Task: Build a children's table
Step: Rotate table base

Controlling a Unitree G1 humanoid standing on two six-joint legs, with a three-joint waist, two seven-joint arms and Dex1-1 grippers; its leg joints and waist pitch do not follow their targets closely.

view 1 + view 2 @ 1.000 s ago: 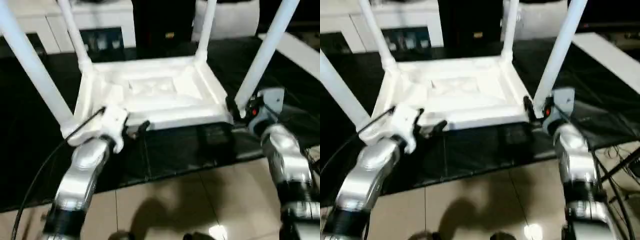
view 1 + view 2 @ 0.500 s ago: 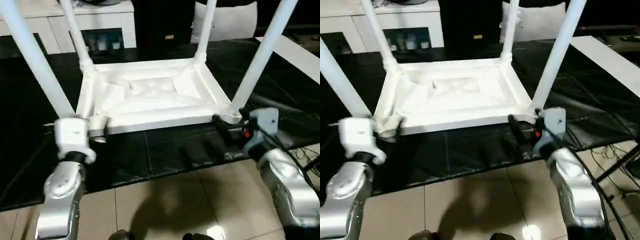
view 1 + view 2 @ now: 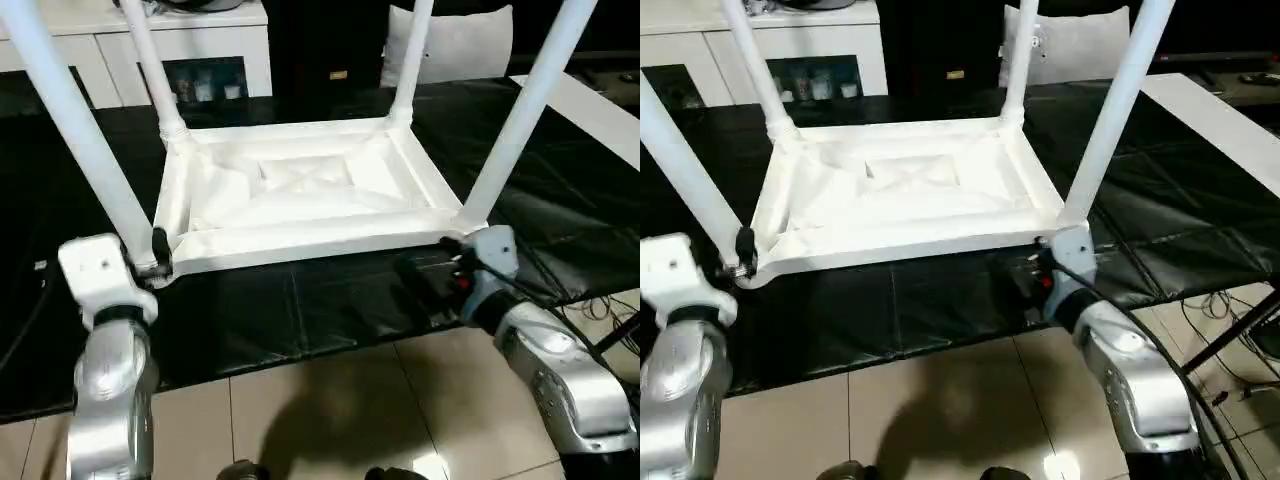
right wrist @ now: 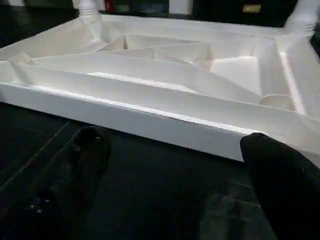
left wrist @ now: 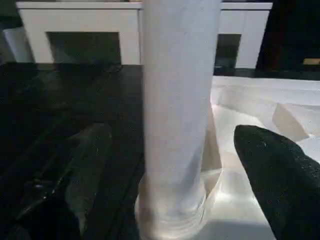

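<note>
Your left gripper (image 5: 170,165) gapes wide astride a table (image 3: 300,190) leg (image 5: 177,115), seemingly untouched; right gripper (image 4: 175,165) open, empty.

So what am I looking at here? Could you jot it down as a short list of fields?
Work: a white children's table lying upside down on a black surface
Legs: four fitted, all pointing up
Left gripper: open, its fingers either side of the near left leg, not closed on it
Right gripper: open, facing the table's near edge, holding nothing
Behind: a white cabinet with glass doors
Floor: beige tiles
</note>
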